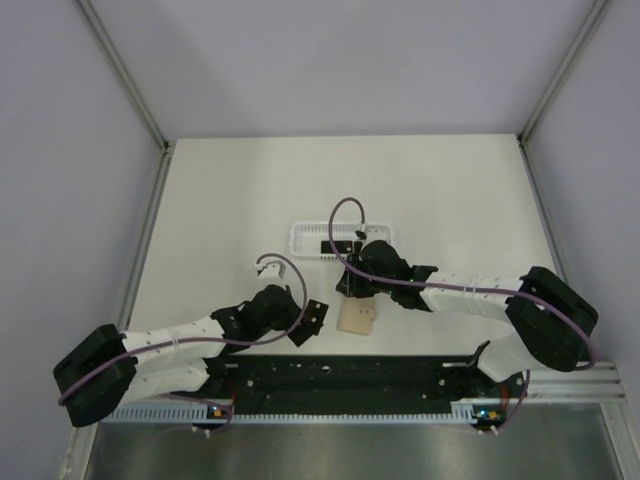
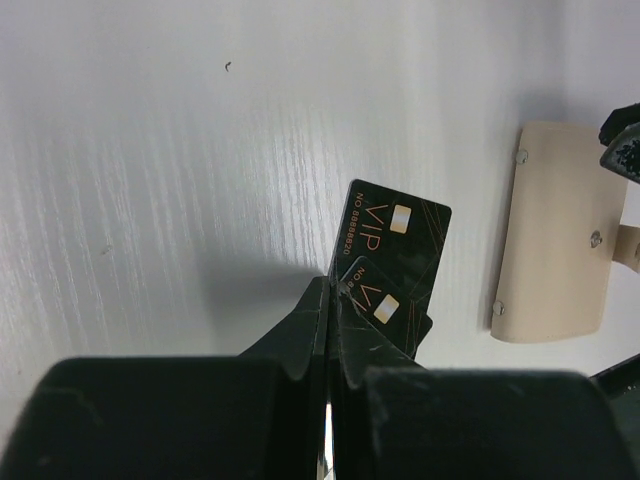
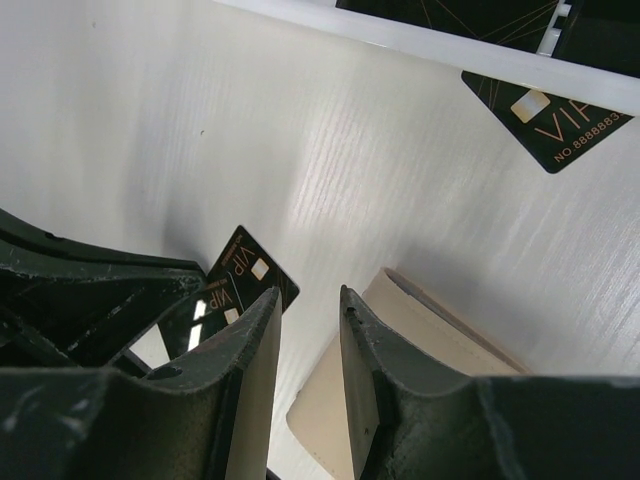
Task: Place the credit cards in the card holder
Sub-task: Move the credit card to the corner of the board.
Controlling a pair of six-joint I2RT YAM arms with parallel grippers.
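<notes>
Two black credit cards (image 2: 396,232) marked VIP lie on the table at the tips of my left gripper (image 2: 335,285), which is shut and empty, one overlapping the other. The same cards (image 3: 250,266) show in the right wrist view, just left of the tan card holder (image 3: 440,345). The card holder (image 1: 356,316) lies flat on the table between the two grippers. My right gripper (image 3: 308,292) hovers over the holder's upper edge with its jaws apart; only table and the holder's corner show through the gap. From above, the left gripper (image 1: 315,318) sits close to the holder's left side and the right gripper (image 1: 350,288) just behind it.
A long white perforated basket (image 1: 300,238) stands behind the holder with more black cards (image 1: 335,246) in it. Another VIP card (image 3: 548,122) shows right beside the basket rim (image 3: 400,36). Grey walls enclose the table on three sides.
</notes>
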